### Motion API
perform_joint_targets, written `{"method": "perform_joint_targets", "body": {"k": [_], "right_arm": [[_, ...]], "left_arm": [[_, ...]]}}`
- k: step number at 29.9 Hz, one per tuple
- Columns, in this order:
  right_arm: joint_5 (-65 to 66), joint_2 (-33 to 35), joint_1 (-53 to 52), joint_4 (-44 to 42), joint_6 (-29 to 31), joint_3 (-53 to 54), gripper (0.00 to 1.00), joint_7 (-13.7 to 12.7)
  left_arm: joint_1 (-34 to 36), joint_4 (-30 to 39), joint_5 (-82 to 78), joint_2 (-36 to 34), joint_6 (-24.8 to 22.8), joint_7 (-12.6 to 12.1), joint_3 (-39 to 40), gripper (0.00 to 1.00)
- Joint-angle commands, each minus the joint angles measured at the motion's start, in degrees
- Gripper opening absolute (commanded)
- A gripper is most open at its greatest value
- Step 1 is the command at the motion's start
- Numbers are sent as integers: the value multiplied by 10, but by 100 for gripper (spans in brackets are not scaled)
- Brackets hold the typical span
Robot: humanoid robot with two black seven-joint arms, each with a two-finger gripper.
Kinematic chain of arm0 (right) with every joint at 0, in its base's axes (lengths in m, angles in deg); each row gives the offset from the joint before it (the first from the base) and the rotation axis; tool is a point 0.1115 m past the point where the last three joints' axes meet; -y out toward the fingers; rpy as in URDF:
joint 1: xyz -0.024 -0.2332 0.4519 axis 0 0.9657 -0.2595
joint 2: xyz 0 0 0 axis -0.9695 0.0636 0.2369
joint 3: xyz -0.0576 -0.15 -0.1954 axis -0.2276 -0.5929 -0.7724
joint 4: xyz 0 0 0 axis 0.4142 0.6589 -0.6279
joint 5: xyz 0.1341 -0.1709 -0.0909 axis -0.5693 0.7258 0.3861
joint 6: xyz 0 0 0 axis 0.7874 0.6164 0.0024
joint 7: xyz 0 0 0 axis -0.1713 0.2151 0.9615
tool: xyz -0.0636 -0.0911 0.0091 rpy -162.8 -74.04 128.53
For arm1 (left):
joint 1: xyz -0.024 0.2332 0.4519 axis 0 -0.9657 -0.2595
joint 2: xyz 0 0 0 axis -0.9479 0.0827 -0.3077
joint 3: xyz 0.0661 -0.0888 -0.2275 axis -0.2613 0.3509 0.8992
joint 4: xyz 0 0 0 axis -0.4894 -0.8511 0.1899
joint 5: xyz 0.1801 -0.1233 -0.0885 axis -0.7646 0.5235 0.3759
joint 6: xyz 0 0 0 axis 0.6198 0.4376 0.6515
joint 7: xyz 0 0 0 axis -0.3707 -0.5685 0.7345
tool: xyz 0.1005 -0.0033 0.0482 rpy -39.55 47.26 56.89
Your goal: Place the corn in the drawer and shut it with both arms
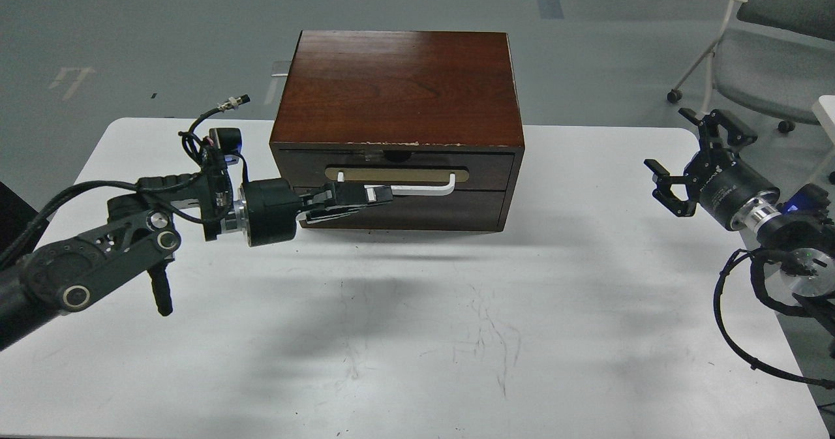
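The dark reddish-brown wooden box stands at the back middle of the white table. Its drawer is pushed in flush with the box front; the tan oval plate and white bar handle face me. The corn is hidden from view. My left gripper lies level, fingers slightly apart, its tips against the left part of the handle and drawer front. My right gripper is open and empty, held above the table's right edge, well away from the box.
A grey office chair stands on the floor beyond the table's right back corner, close behind my right arm. Black cables loop off both wrists. The plain dark panel sits below the drawer.
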Motion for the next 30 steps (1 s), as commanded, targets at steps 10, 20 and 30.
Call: {"method": "perform_joint_targets", "body": {"k": [10,20,30], "right_arm": [[8,3,-36,20,1,1,95,2],[68,-10,-67,48,-9,2,95,33],[64,-60,-67,32,-63,10,95,33]], "left_arm": [[10,-42,176,-77,0,0,158,98],[48,-327,349,-8,0,-42,160,98],[-41,-274,639,-24,0,-267,161,98]]}}
